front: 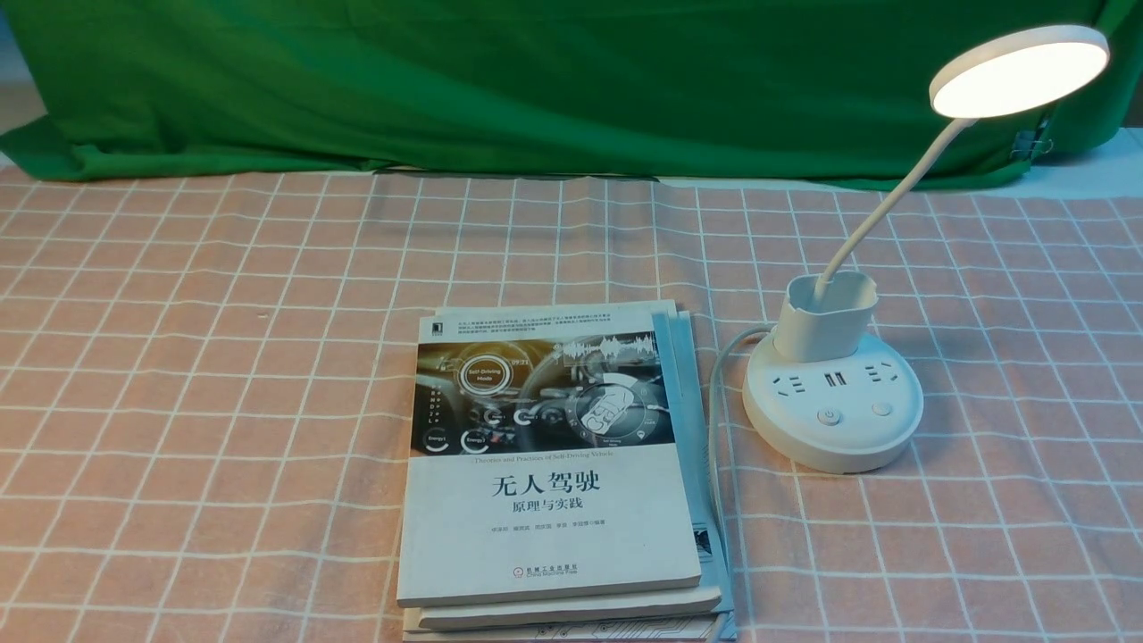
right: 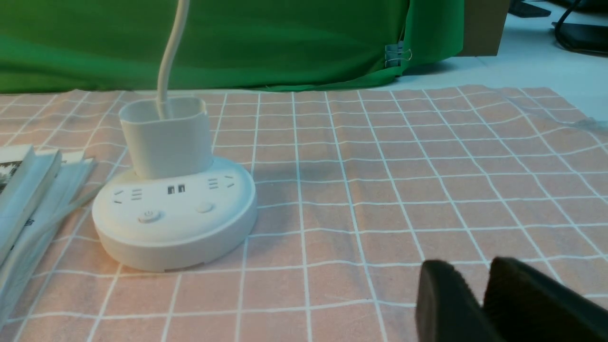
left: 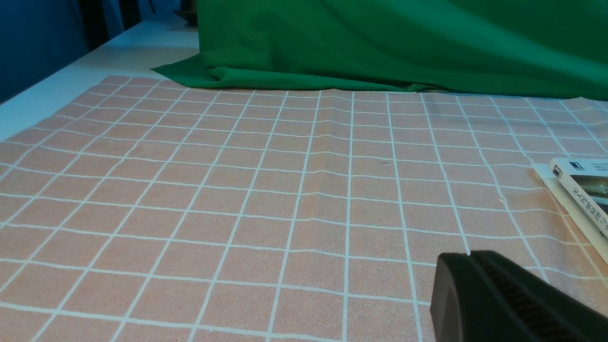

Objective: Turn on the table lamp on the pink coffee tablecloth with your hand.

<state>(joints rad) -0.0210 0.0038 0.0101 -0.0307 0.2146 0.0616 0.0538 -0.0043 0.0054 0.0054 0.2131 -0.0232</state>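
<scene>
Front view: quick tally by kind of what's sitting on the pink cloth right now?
Table lamp, lit: 1
Books in the stack: at least 3, lower ones mostly hidden
Total on the pink coffee tablecloth: at least 4

**Materials and finishes**

The table lamp (front: pixel 832 402) is smooth white plastic with a soft sheen, its disc head glowing. The pink coffee tablecloth (front: pixel 223 357) is matt woven cloth, slightly wrinkled. The books (front: pixel 554 464) have glossy paper covers. The green backdrop (front: pixel 536 80) is matt fabric
</scene>
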